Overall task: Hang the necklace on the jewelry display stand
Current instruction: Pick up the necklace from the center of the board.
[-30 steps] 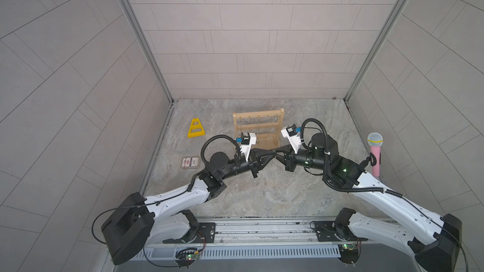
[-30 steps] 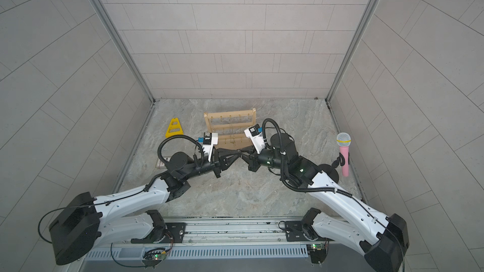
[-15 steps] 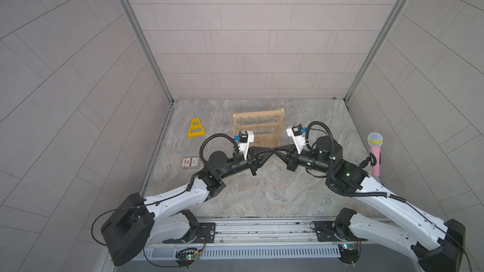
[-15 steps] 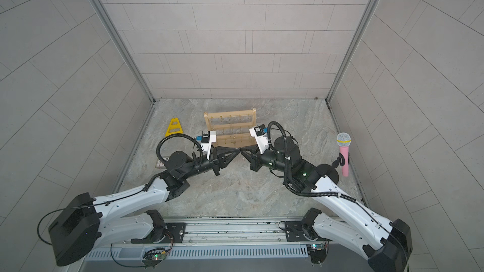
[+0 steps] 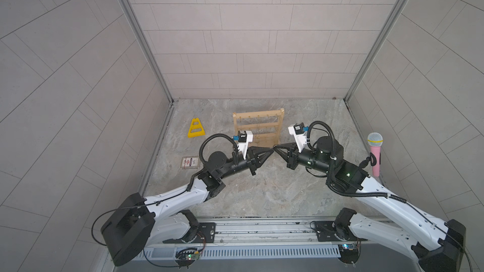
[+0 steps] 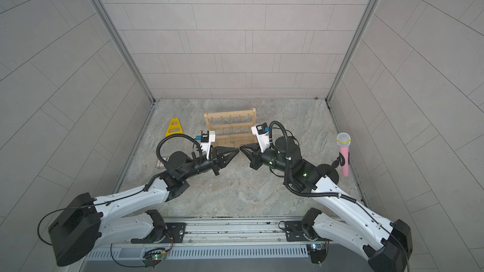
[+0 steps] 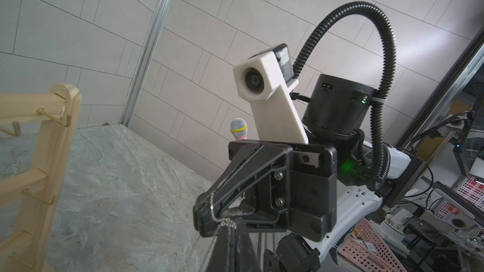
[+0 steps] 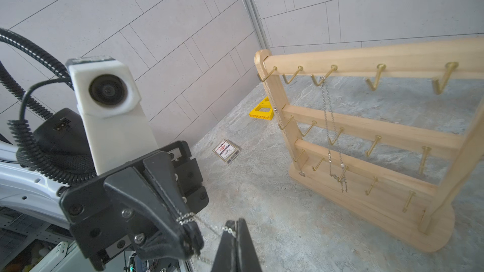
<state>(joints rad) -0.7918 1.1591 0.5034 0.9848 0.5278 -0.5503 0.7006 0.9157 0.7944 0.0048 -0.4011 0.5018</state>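
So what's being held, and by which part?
The necklace: the left gripper and the right gripper each pinch its chain, a short stretch between them.

A grey, marbled stone floor (image 5: pixel 262 192) lies below the left gripper (image 5: pixel 271 149) and the right gripper (image 5: pixel 276 149), under soft, even light with only faint shadows. Ahead of both tips rises a back wall (image 5: pixel 248 48) of long pale grey tiles. Matching side walls (image 5: pixel 65 87) flank them, joined to it by slim metal corner posts (image 5: pixel 141 37). Behind the grippers a metal rail (image 5: pixel 262 227) and a slotted strip (image 5: pixel 248 252) edge the floor. In the left wrist view, a cluttered workroom with a pink perforated basket (image 7: pixel 366 244) shows beyond the right gripper.
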